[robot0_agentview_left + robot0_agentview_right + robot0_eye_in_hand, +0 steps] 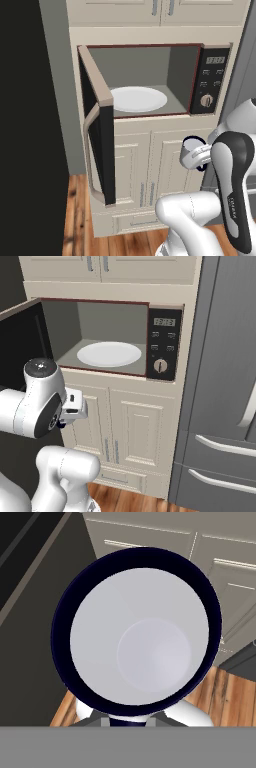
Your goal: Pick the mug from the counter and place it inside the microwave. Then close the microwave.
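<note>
One open door dominates the left of the left base view: the tan-framed, dark-glass door (pixel 100 135) of the wide built-in microwave (pixel 150 80) stands swung out toward the camera, its long curved tan handle (pixel 90 150) running down the lower left. Centre frame, the white round turntable (pixel 136 99) lies bare on the microwave's grey floor, and the black control panel with its dial (pixel 210 80) fills the upper right of the opening. Below, cream panelled cabinet doors (pixel 145 170) reach down to the wooden plank floor (pixel 80 220). At right centre of that view, my two-finger gripper (pixel 196 159) is closed on the small silvery-grey mug with a dark rim (pixel 191 146), which sits upright in front of the cabinet doors, below the level of the microwave's floor and outside it. In the hand view the mug (pixel 137 634) takes up the middle of the frame, seen straight down its pale interior. In the right base view a tall grey refrigerator (pixel 220 406) fills the right side.
</note>
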Robot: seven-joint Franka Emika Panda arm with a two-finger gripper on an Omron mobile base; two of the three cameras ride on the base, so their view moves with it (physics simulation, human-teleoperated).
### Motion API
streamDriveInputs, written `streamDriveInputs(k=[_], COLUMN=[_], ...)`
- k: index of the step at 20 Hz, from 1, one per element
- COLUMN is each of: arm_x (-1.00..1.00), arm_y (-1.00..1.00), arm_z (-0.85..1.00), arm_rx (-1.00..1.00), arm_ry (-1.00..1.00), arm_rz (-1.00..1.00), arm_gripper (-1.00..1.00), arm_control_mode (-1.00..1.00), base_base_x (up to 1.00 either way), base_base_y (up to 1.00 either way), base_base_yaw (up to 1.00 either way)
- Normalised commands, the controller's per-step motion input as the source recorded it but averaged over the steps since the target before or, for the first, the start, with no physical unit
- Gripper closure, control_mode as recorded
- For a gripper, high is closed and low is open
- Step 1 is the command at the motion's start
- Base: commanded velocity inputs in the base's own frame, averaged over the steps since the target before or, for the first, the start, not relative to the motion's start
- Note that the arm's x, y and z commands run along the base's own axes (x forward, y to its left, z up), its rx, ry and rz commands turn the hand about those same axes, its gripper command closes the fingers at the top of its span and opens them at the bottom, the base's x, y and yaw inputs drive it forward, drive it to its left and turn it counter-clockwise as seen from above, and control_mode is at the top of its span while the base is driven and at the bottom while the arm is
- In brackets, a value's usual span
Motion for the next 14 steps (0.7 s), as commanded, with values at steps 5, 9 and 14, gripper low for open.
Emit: streamDriveInputs(k=[5,9,14], arm_x=[0.01,0.00,0.04], arm_y=[0.13,0.16,0.11], arm_z=[0.00,0.00,0.36], arm_rx=[0.00,0.00,0.00], arm_ry=[-0.02,-0.11,-0.06], arm_rz=[0.00,0.00,0.02], arm_gripper=[1.00,1.00,1.00], arm_control_mode=[-1.00,-1.00,-1.00], base_base_x=[0.00,0.00,0.00], base_base_y=[0.00,0.00,0.00], base_base_yaw=[0.00,0.00,0.00])
